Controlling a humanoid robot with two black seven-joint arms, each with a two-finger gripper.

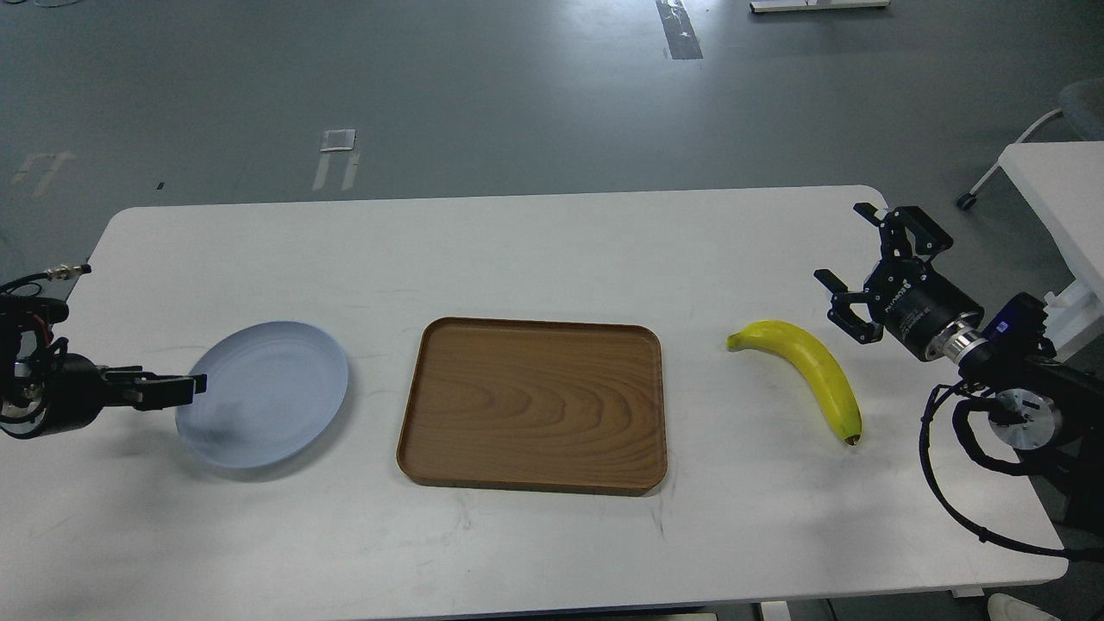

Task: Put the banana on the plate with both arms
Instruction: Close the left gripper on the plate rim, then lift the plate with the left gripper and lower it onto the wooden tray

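Note:
The yellow banana [815, 366] lies on the white table at the right, dark tip toward the front. The pale blue-grey plate [276, 388] sits at the left. My left gripper [191, 386] is low over the table, its tips at the plate's left rim; it is seen edge-on, so I cannot tell its fingers apart or whether it touches the plate. My right gripper [849, 263] is open and empty, hovering just right of the banana's stem end and pointing toward the back left.
A brown wood-grain tray [414, 405] lies between plate and banana. The white table [552, 250] has rounded corners. A second white table [1052, 181] and a chair stand at the far right. Black cables loop by my right arm [949, 466].

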